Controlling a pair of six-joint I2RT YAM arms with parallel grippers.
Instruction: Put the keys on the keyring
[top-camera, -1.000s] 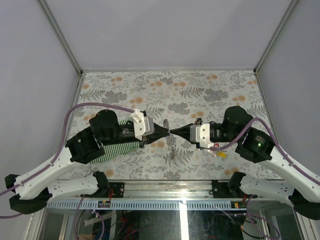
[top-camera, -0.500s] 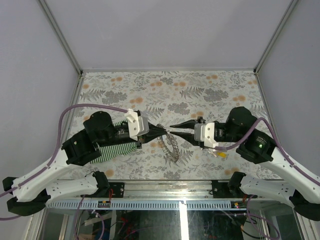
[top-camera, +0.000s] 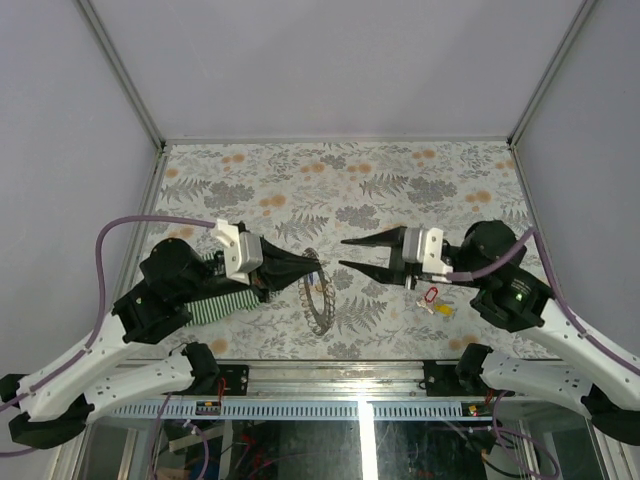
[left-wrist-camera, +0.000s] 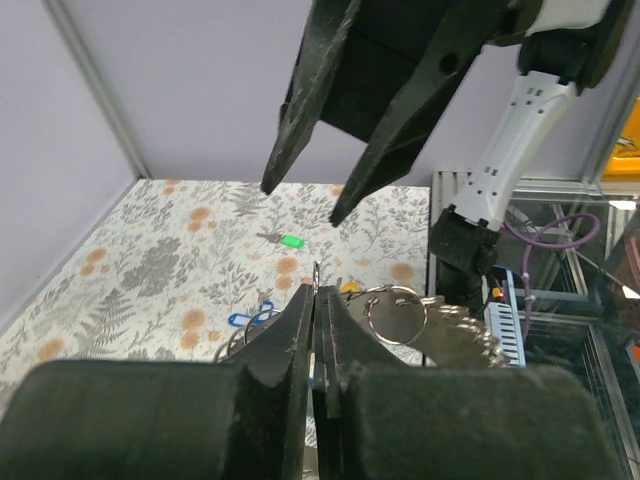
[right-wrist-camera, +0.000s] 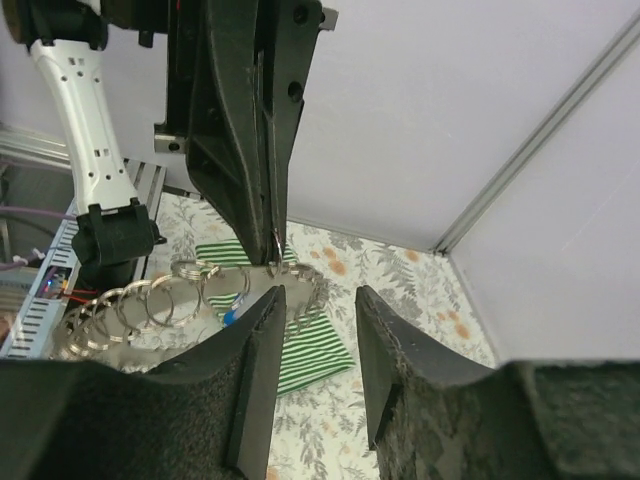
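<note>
Where keyring (top-camera: 320, 318) hangs, striped cloth (top-camera: 228, 300) nearby

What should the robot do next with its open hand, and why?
Probably lower the right hand toward the red key lying near it and grab it. That hand is open and empty, while the left hand is shut on the keyring.

Floral table cover (top-camera: 400, 180), grey leaves and orange blooms, lies flat. A green-and-white striped cloth (top-camera: 230, 300) sits on it at the near left, partly covered from above. Plain grey walls (top-camera: 340, 60) close three sides, with an aluminium post (top-camera: 120, 70) running to each back corner. A perforated grey cable tray (top-camera: 360, 410) runs along the near edge, with loose wiring below it.
</note>
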